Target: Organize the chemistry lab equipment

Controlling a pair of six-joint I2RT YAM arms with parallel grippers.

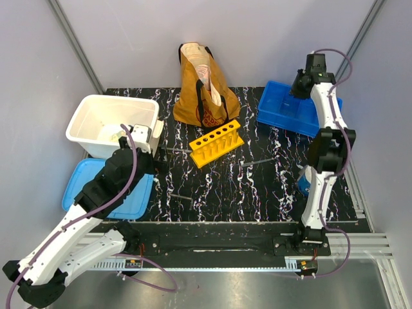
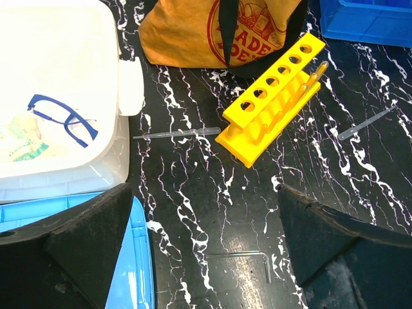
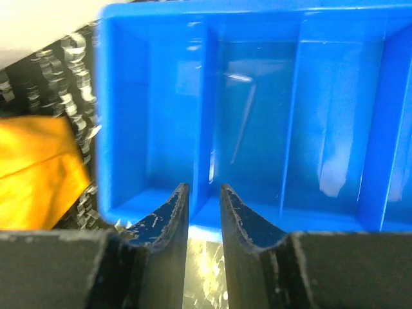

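The yellow six-hole rack (image 1: 217, 143) (image 2: 273, 96) lies on the black marbled table in front of the tote bag, with a clear pipette (image 2: 315, 74) resting along it. Two more clear pipettes (image 2: 177, 134) (image 2: 367, 122) lie on the table to its left and right. My left gripper (image 1: 149, 147) (image 2: 206, 251) hovers wide open beside the white tub, nothing between its fingers (image 2: 90, 244). My right gripper (image 1: 302, 82) (image 3: 205, 193) hangs over the near wall of the blue divided bin (image 1: 283, 112) (image 3: 116, 129); its jaws stand slightly apart, empty. A thin clear pipette (image 3: 243, 125) lies in the bin's middle compartment.
The mustard tote bag (image 1: 203, 90) stands at the back centre. The white tub (image 1: 87, 116) (image 2: 122, 84) at the left holds blue goggles (image 2: 64, 119). A blue lid (image 1: 106, 193) lies in front of it. A small metal hex key (image 2: 248, 255) lies on the table below my left gripper.
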